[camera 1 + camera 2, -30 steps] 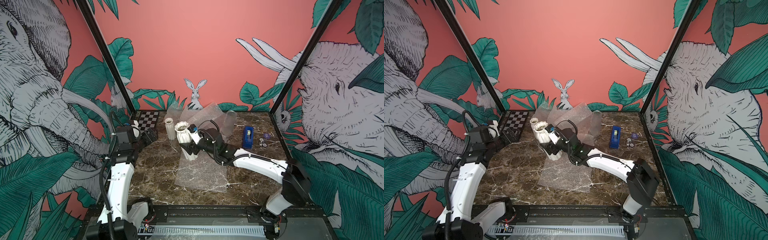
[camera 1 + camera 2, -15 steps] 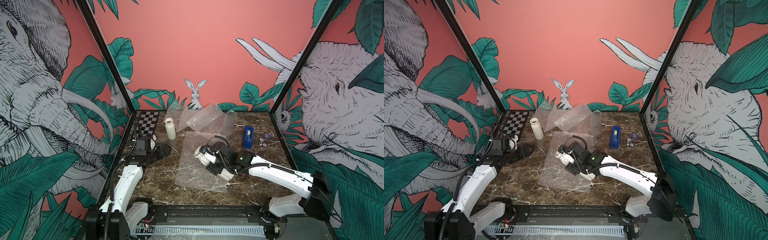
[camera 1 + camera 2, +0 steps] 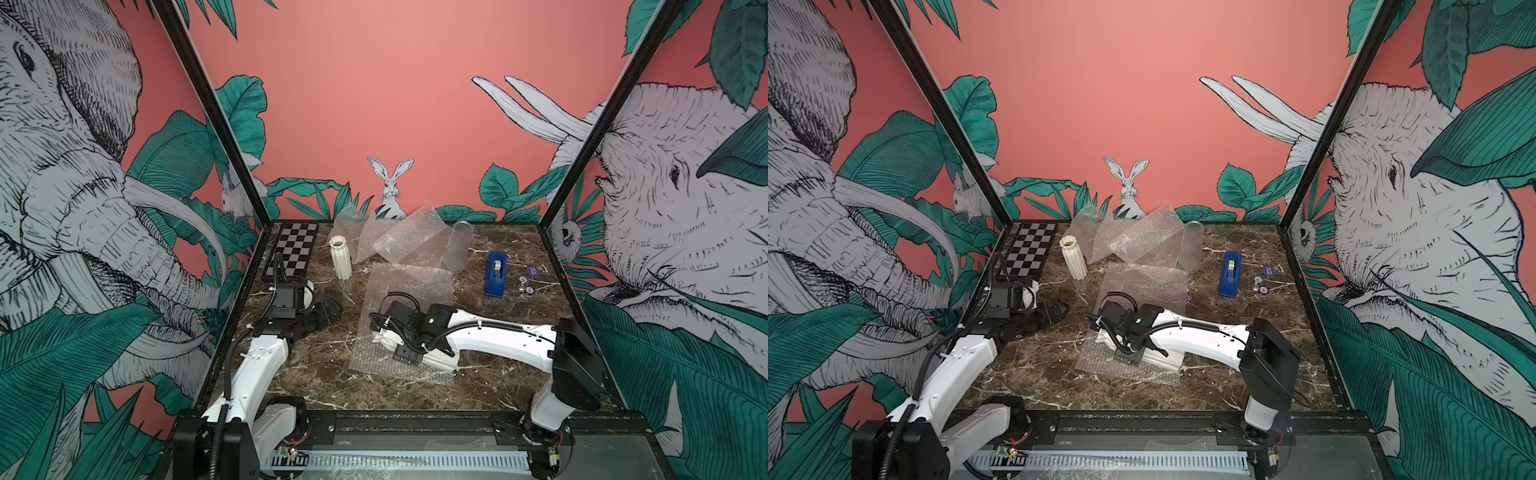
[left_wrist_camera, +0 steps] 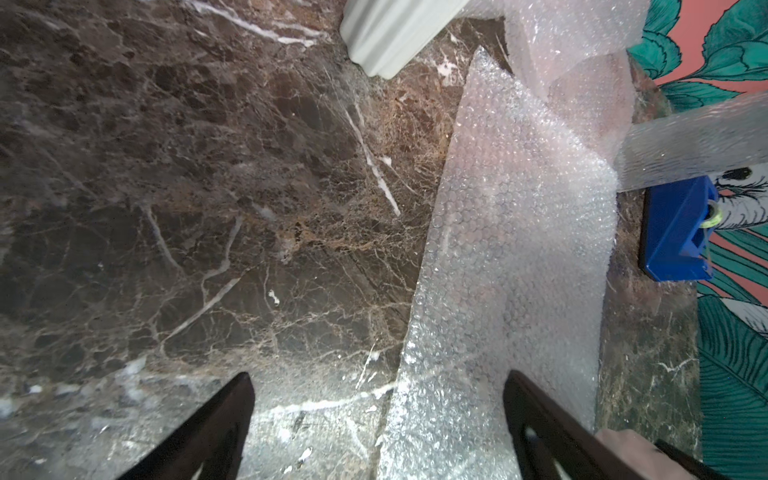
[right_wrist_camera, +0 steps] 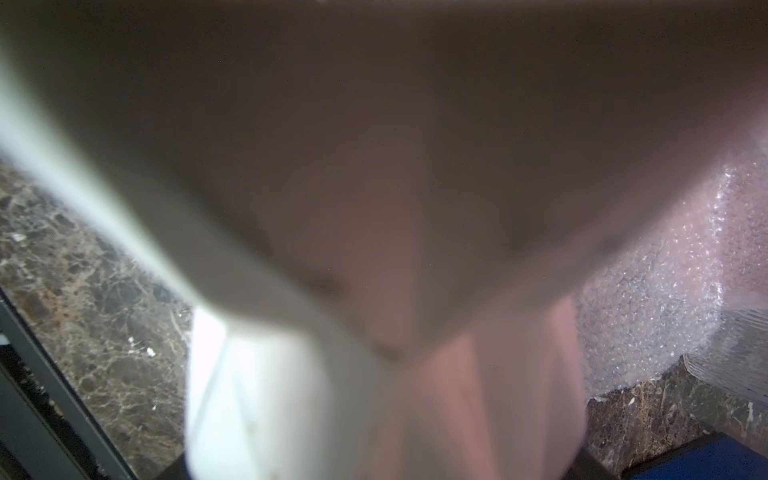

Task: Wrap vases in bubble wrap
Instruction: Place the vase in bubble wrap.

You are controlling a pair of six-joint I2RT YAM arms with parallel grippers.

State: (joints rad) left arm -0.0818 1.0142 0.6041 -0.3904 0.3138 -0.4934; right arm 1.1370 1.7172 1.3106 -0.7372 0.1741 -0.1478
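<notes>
One white fluted vase (image 3: pixel 440 362) lies on its side across the flat bubble wrap sheet (image 3: pixel 411 282) in mid-table. My right gripper (image 3: pixel 409 352) is shut on it; its wrist view shows only the blurred white vase (image 5: pixel 374 166) up close, with bubble wrap (image 5: pixel 665 291) beside it. A second white vase (image 3: pixel 340 257) stands upright at the back left, and a clear glass vase (image 3: pixel 457 247) at the back. My left gripper (image 4: pixel 378 376) is open and low over the marble at the sheet's left edge (image 4: pixel 511 270), holding nothing.
Loose bubble wrap sheets (image 3: pixel 395 239) are piled against the back wall. A blue tape dispenser (image 3: pixel 496 276) and small round bits (image 3: pixel 525 284) sit at the right. A chequered board (image 3: pixel 293 253) lies at the back left. A black frame rail (image 3: pixel 415 419) bounds the front.
My right gripper brought the white vase from upright at the back forward and down onto the flat sheet, on its side. My left arm dropped from high to just above the table.
</notes>
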